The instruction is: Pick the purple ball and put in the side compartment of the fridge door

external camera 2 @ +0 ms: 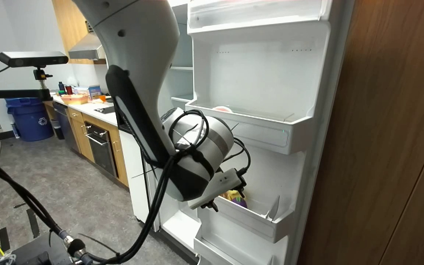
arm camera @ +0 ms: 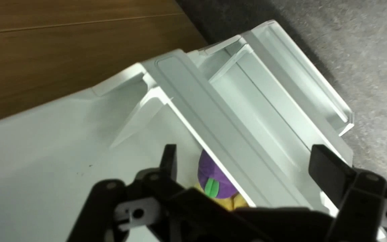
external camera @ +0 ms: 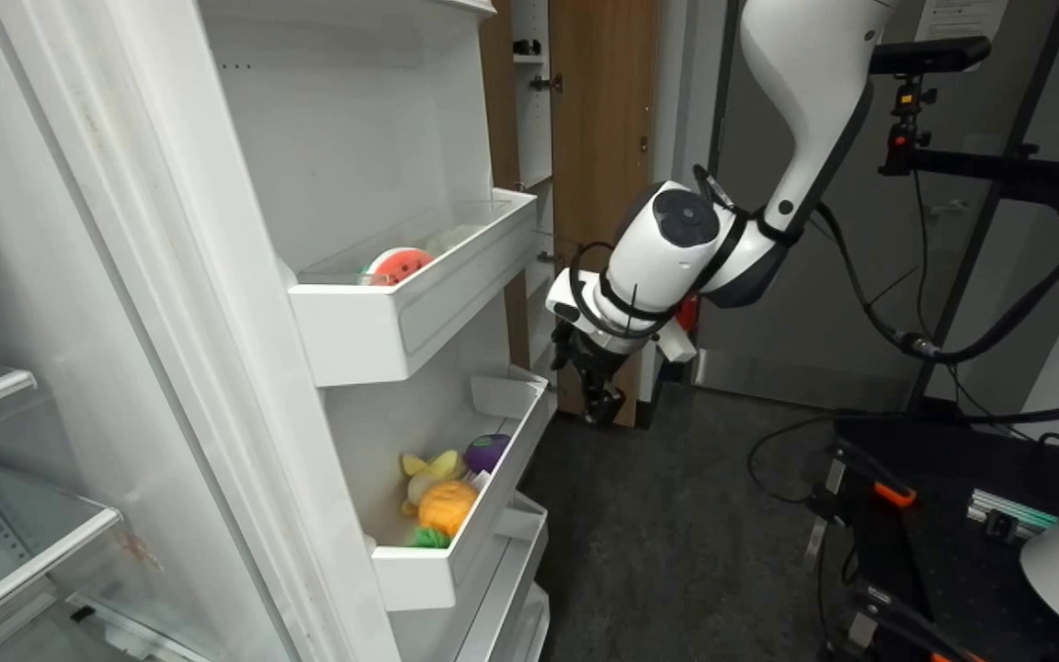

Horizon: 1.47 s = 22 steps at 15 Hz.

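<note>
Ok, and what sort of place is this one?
Most likely a kitchen, though whether a home's or a workplace's I can't tell: a tall white fridge door stands open, and an exterior view shows a black rectangular built-in oven and a silver metal range hood.

Purple ball partly hidden (by compartment lip).

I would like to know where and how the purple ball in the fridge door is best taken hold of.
Probably grip the purple ball across its round middle, with the gripper coming from above: the side compartment is open at the top, while its front lip hides part of the ball in the wrist view. A yellow toy shows close beside the ball; whether they touch, I cannot tell.
</note>
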Tool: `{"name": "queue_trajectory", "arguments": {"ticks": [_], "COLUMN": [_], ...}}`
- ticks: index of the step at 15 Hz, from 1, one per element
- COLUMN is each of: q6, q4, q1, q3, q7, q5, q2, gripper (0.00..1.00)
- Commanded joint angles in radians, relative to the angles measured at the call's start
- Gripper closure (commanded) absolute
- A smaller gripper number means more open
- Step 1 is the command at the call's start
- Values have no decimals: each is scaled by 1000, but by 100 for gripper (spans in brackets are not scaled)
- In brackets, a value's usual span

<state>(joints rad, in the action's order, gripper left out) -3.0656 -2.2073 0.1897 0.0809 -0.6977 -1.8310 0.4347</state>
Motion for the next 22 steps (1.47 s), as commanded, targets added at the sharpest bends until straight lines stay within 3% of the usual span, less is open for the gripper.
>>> {"name": "queue_trajectory", "arguments": {"ticks": [1, 2, 3, 6, 9, 11, 12, 17, 19, 20, 21, 22], "q6": [-95, -112, -97, -90, -45, -11, 56, 278, 398, 457, 342, 367], "q4": [-132, -164, -197, -274, -299, -301, -301, -213, -141, -103, -157, -134], "q1": [0, 2, 56, 71, 138, 207, 156, 249, 255, 237, 70, 47], "q3": [105, 127, 88, 101, 31, -60, -140, -510, -616, -630, -441, -440], "q7": [266, 338, 409, 610, 811, 945, 890, 1065, 1131, 1125, 1124, 1128], "q5": [189, 236, 276, 384, 601, 761, 841, 1249, 1415, 1457, 1453, 1483], "q2": [-64, -68, -77, -87, -104, -116, -124, -140, -159, -172, -161, -171], "gripper": [0, 0, 0, 0, 0, 0, 0, 0, 0, 0, 0, 0]}}
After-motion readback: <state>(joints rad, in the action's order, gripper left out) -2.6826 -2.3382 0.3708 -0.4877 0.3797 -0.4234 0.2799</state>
